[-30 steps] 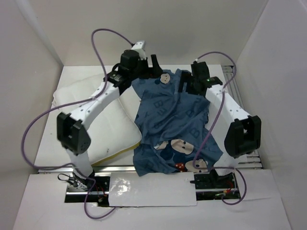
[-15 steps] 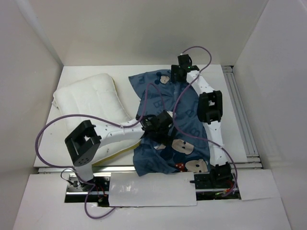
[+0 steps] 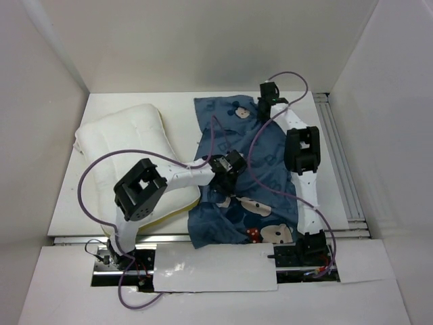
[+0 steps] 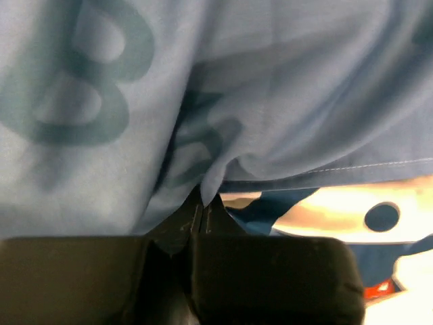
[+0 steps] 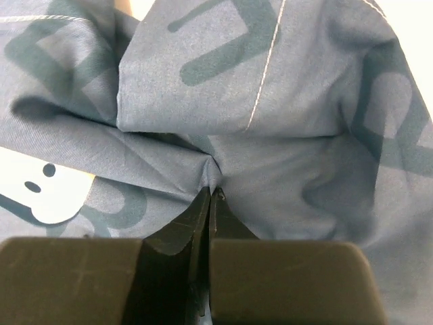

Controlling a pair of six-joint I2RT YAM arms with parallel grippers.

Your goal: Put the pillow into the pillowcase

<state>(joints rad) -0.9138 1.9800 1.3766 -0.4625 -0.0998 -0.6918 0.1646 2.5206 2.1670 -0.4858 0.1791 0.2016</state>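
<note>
Top view of a white worktop (image 3: pixel 67 203) inside a white-walled booth. At the left lies the pillow (image 3: pixel 122 142), plump, white and quilted, with yellow piping showing along its near edge. It lies outside the case, in the same spot as 1 second ago. More of its top is in view now, because the left arm no longer reaches across it.

The left arm (image 3: pixel 139 193) is now folded low over the pillow's near right corner, and its forearm points right. 1 second ago it stretched to the far side of the worktop. The left gripper (image 3: pixel 226 166) has come down onto the middle of the pillowcase (image 3: pixel 270 152). In the left wrist view its fingertips (image 4: pixel 183 227) are clenched on a raised fold of blue cloth.

The pillowcase is dark blue with darker blue letters and cartoon mouse faces. It lies just right of the pillow and runs from the near edge to the far side. 1 second ago its far end lay on the worktop under the two open grippers; now its far edge is spread almost square.

The right gripper (image 3: pixel 265 108) sits at the pillowcase's far edge, lower than before. In the right wrist view its fingertips (image 5: pixel 196 213) are pinched on a gathered pucker of the cloth. The right arm (image 3: pixel 301 152) runs back along the case's right side.
</note>
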